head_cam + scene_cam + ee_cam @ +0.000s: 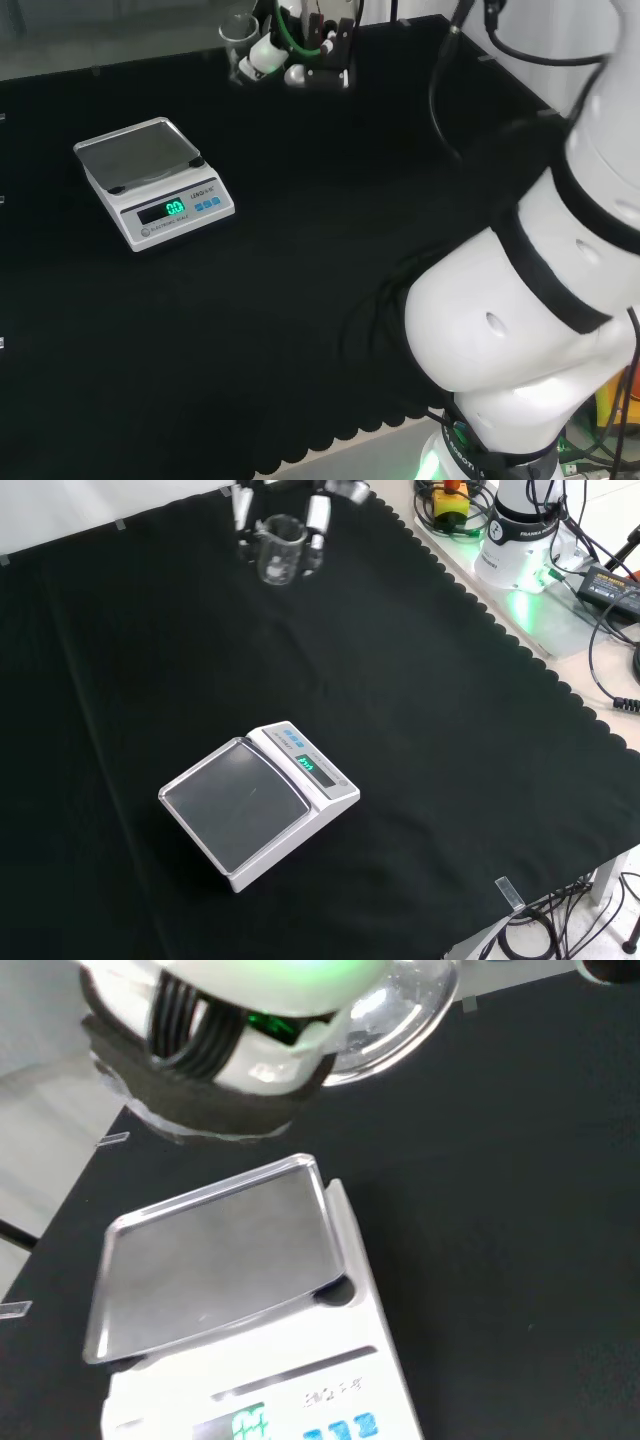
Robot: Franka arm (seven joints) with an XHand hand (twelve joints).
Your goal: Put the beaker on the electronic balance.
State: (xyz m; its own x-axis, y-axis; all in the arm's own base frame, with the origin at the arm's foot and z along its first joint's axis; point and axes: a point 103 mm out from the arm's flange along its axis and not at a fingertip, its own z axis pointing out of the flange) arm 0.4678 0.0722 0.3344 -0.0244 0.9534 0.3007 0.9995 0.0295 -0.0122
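Sitting nearest in the front view, one electronic balance (262, 802), white with bare steel pan, well apart from the hand (318, 518), one black cloth (420, 730), one beaker (280, 548), clear glass, upright, grasped between curled fingers above the cloth's far edge

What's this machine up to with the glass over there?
The robot hand has its fingers curled round a clear glass beaker, held at the far edge of the black cloth in the front view. The electronic balance sits apart from it, nearer the camera, its metal pan bare and its display lit. The beaker has not yet been set on the balance.
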